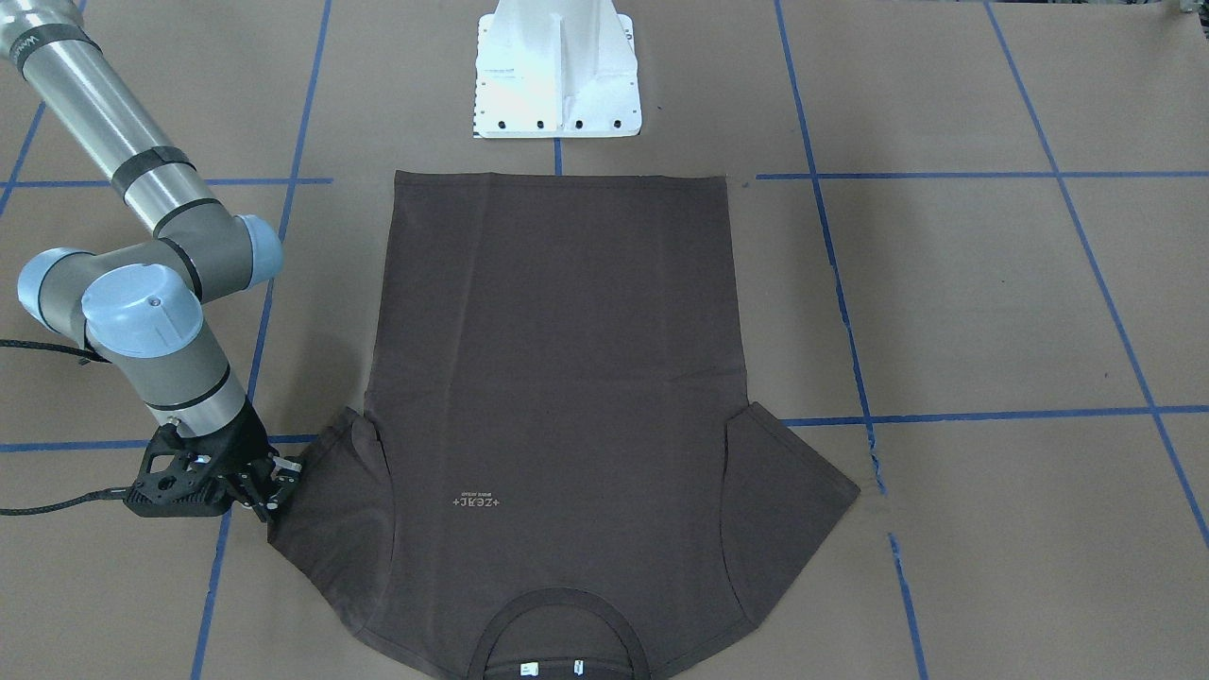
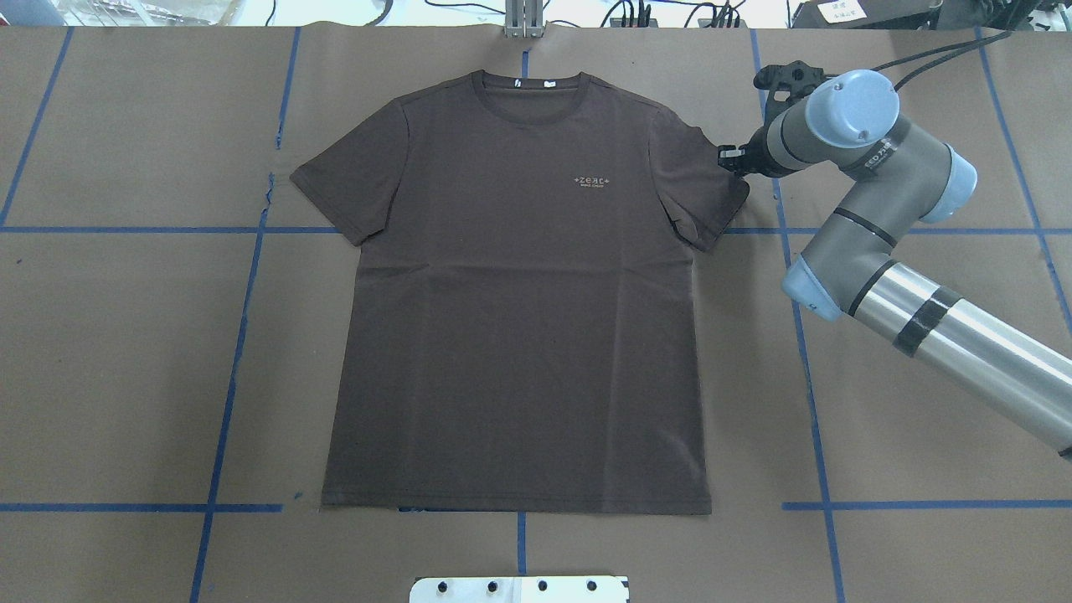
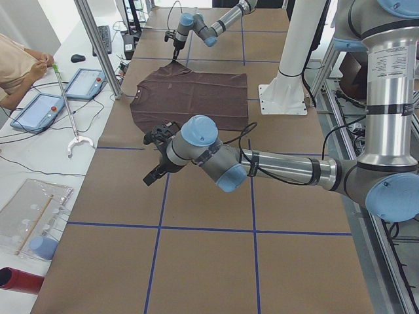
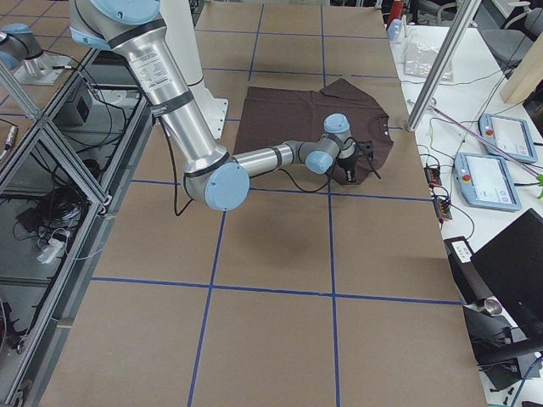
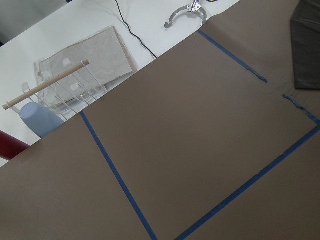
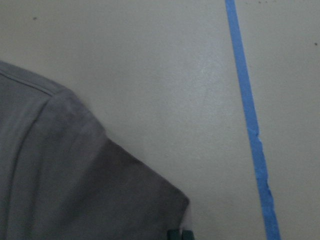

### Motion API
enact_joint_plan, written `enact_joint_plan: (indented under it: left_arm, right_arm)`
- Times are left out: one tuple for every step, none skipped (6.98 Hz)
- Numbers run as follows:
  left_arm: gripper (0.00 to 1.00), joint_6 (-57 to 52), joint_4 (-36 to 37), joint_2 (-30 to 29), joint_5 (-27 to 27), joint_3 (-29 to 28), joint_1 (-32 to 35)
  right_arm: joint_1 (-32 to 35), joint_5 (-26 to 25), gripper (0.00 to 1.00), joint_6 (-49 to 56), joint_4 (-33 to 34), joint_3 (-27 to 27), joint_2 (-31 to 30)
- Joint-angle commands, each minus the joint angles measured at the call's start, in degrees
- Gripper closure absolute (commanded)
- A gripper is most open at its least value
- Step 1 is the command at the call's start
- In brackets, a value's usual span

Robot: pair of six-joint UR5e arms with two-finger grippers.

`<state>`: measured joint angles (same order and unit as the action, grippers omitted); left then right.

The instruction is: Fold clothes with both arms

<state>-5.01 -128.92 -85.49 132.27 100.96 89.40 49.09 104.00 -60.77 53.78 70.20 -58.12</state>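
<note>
The dark brown cotton T-shirt point(image 2: 519, 293) lies at nine o'clock from the right hand point(image 2: 730, 159), its sleeve point(image 2: 708, 197) clamped in the gripper.

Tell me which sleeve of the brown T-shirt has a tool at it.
The sleeve on the robot's right, nearest the logo: the right tool sits at its outer corner. The other sleeve has no tool near it.
</note>
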Motion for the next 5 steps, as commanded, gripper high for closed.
enact_joint_plan:
  left_arm:
    - [0.0,0.0,0.0,0.1,0.0,-0.1,0.0]
    - [0.0,0.0,0.0,0.1,0.0,-0.1,0.0]
    - [0.0,0.0,0.0,0.1,0.0,-0.1,0.0]
    - [0.0,0.1,0.0,0.1,0.0,0.0,0.0]
    - [0.0,0.1,0.0,0.2,0.0,0.0,0.0]
  right_arm:
    - [-2.1,-2.7,1.0,-7.0,5.9,0.3,6.2]
    - [-4.6,-6.7,1.0,-11.8,10.2,0.2,10.3]
    - [-7.2,-8.7,1.0,-15.1,10.5,-0.4,12.4]
    - [-8.9,-11.3,1.0,-16.3,10.4,-1.5,13.5]
    - [-9.2,-11.9,1.0,-16.3,10.3,-3.5,15.0]
